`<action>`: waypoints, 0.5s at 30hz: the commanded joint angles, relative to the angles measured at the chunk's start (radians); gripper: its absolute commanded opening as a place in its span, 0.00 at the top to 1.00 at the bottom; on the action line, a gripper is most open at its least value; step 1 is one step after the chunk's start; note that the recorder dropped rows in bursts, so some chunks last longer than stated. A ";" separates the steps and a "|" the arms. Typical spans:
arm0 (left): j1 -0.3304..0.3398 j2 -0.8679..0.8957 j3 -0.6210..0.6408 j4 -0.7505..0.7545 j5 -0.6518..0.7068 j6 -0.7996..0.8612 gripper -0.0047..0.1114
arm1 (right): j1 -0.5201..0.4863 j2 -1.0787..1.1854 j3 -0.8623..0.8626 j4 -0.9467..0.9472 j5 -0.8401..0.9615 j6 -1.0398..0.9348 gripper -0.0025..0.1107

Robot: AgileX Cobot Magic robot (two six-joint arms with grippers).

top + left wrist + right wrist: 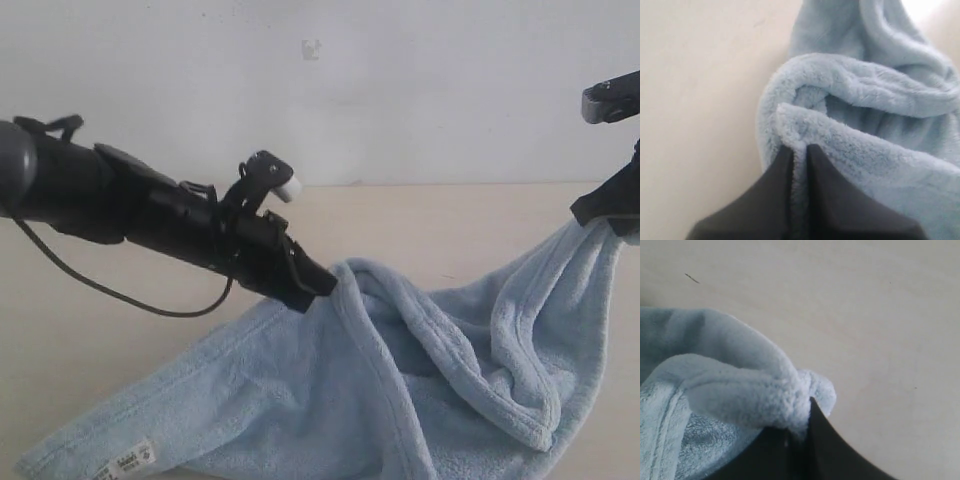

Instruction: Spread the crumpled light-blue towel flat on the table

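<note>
Between left claw (799,151) and right claw (801,415) sags the towel (400,390), pinched by both.

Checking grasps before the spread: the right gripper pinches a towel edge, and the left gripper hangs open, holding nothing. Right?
Not quite. The left gripper is not open: the left wrist view shows its jaws shut on a fold of the towel. The right gripper does pinch a towel edge.
</note>
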State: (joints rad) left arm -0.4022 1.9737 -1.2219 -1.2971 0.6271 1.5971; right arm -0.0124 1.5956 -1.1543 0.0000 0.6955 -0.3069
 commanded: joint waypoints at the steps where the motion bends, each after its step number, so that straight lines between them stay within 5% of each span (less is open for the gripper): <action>1: -0.003 -0.105 0.018 0.014 0.102 -0.009 0.93 | -0.008 0.001 -0.004 0.000 0.005 -0.006 0.97; 9: -0.001 -0.194 0.093 0.302 0.091 -0.239 0.93 | -0.008 0.008 -0.004 0.000 0.016 -0.006 0.97; 15: -0.005 -0.297 0.199 0.310 0.112 -0.265 0.93 | -0.008 0.096 -0.004 -0.006 0.031 0.002 0.97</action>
State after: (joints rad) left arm -0.4022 1.7381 -1.0545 -0.9912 0.7228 1.3525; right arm -0.0124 1.6486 -1.1543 0.0000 0.7110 -0.3052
